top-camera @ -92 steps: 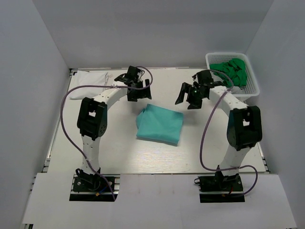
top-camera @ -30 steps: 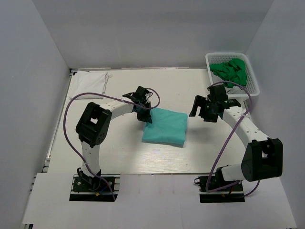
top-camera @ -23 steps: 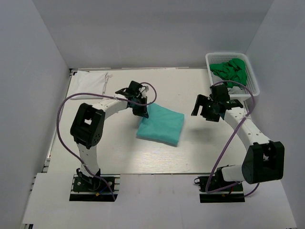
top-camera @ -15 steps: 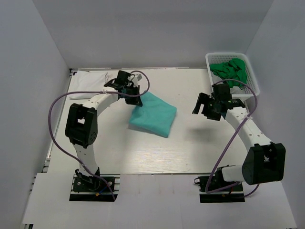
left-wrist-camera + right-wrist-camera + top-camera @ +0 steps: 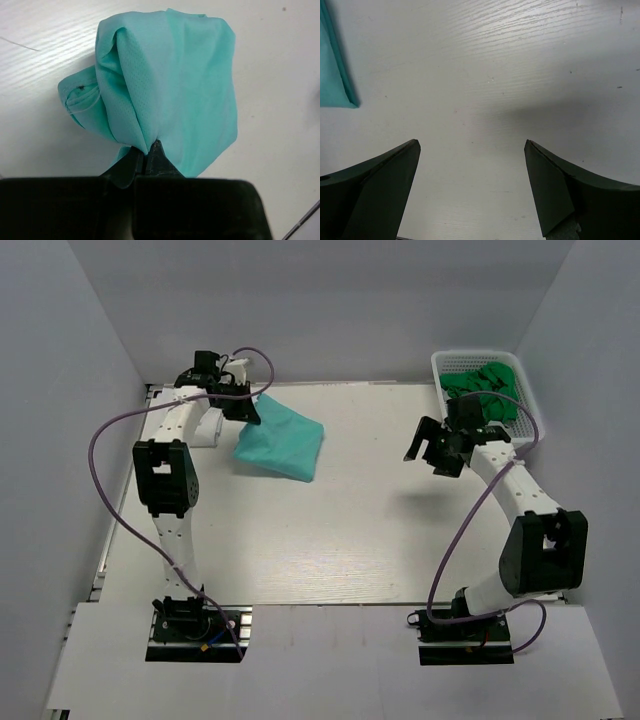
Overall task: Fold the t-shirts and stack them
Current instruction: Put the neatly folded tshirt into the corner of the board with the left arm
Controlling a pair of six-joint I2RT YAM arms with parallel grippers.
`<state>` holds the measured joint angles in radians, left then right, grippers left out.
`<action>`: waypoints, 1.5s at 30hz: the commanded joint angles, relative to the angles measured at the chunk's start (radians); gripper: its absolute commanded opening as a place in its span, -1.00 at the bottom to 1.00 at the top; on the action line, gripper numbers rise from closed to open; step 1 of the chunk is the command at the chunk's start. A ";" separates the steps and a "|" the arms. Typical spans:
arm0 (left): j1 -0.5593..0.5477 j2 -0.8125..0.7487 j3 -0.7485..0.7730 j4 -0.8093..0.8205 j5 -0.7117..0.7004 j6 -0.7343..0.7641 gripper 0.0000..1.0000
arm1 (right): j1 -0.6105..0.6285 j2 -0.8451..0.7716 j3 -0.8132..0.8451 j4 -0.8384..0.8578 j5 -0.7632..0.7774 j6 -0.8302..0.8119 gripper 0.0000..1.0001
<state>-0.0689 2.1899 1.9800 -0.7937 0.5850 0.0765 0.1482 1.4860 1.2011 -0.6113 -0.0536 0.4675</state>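
Note:
The folded teal t-shirt [image 5: 281,438] hangs tilted from my left gripper [image 5: 247,406] at the back left of the table. In the left wrist view the jaws [image 5: 149,151] are shut on a pinched fold of the teal t-shirt [image 5: 170,85], which droops over the table. A white t-shirt [image 5: 210,429] lies just under and left of that gripper, mostly hidden by the arm. My right gripper [image 5: 430,449] hovers open over bare table at the right, nothing between its fingers [image 5: 472,145]. A corner of the teal t-shirt [image 5: 332,75] shows at the left edge of the right wrist view.
A white mesh basket [image 5: 528,404] at the back right corner holds crumpled bright green t-shirts [image 5: 485,383]. Grey walls close in the table on three sides. Purple cables loop from both arms.
My left gripper has carried the teal t-shirt from the table's middle to the back left, next to the white t-shirt. The right gripper stayed open and shifted slightly to the right.

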 commanded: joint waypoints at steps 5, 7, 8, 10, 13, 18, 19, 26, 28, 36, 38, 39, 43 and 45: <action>0.096 0.002 0.152 -0.135 0.004 0.212 -1.00 | -0.022 0.059 0.084 0.010 -0.084 0.037 0.81; 0.133 -0.048 0.100 -0.078 -0.005 0.226 -1.00 | -0.022 0.060 0.098 0.007 -0.086 0.033 0.81; 0.144 -0.064 0.089 -0.061 -0.017 0.241 -1.00 | -0.027 0.062 0.098 0.007 -0.084 0.036 0.81; 0.178 -0.087 0.080 -0.039 -0.017 0.241 -1.00 | -0.027 0.062 0.100 0.001 -0.091 0.031 0.81; 0.217 -0.098 0.118 -0.053 -0.017 0.262 -1.00 | -0.027 0.060 0.094 -0.007 -0.088 0.028 0.81; 0.270 -0.098 0.166 -0.076 0.024 0.295 -1.00 | -0.030 0.048 0.066 -0.015 -0.081 0.031 0.81; 0.290 -0.098 0.166 -0.076 0.033 0.295 -1.00 | -0.029 0.046 0.064 -0.016 -0.083 0.028 0.81; 0.362 -0.108 0.210 -0.056 0.188 0.324 -1.00 | -0.030 0.039 0.072 -0.010 -0.101 0.031 0.81; 0.376 -0.087 0.244 -0.056 0.223 0.324 -1.00 | -0.030 0.042 0.072 -0.010 -0.115 0.034 0.81; 0.435 -0.071 0.345 -0.074 0.302 0.315 -1.00 | -0.030 0.049 0.071 0.005 -0.147 0.043 0.81; 0.435 -0.082 0.320 -0.065 0.314 0.315 -1.00 | -0.029 0.049 0.071 0.008 -0.155 0.049 0.81; 0.435 -0.082 0.319 -0.053 0.325 0.315 -1.00 | -0.030 0.051 0.075 0.008 -0.157 0.049 0.81; 0.454 -0.070 0.368 -0.074 0.325 0.315 -1.00 | -0.027 0.046 0.091 0.021 -0.157 0.057 0.81; 0.465 -0.070 0.368 -0.075 0.334 0.315 -1.00 | -0.027 0.049 0.095 0.024 -0.158 0.062 0.81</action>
<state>0.3794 2.1849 2.3001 -0.8703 0.8555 0.3836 0.1246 1.5532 1.2621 -0.6220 -0.1951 0.5175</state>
